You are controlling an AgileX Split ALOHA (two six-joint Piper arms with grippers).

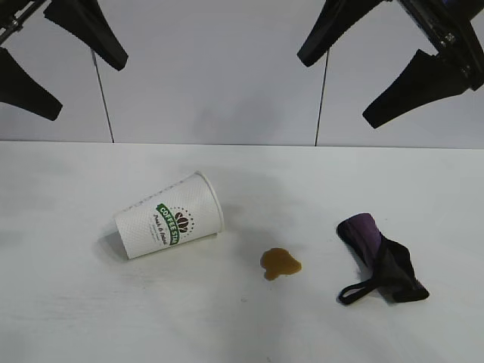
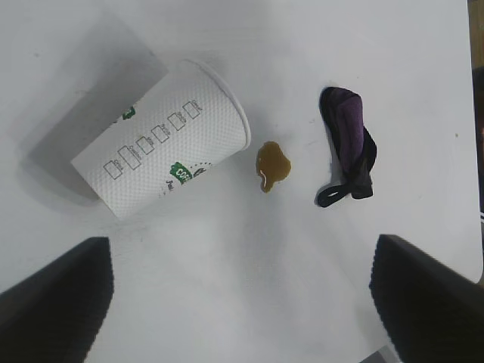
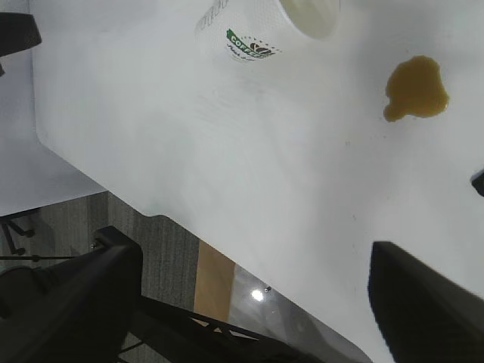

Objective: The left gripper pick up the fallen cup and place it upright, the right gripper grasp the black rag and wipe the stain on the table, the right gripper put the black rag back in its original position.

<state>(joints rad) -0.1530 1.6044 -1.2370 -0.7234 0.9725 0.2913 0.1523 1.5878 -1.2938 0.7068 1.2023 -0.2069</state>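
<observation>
The paper coffee cup [image 1: 169,215] lies on its side on the table [image 1: 68,318], well below the left gripper [image 1: 57,72], whose jaws gape wide and empty. Beside the cup's mouth sits the stain [image 1: 280,263], then the black rag [image 1: 382,261] beneath the right gripper [image 1: 344,83], likewise wide open and empty.

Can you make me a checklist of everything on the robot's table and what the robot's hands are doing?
Surface: white table, with an amber stain near the middle.
Job's things: paper cup lies on its side, mouth toward the stain; black rag lies crumpled on the other side of the stain.
Clutter: nothing seen.
Grippers: left tool and right tool both hang open above the table, holding nothing.
Cables: nothing seen.
Surroundings: pale panelled wall behind; grey floor past the table's edge.
</observation>
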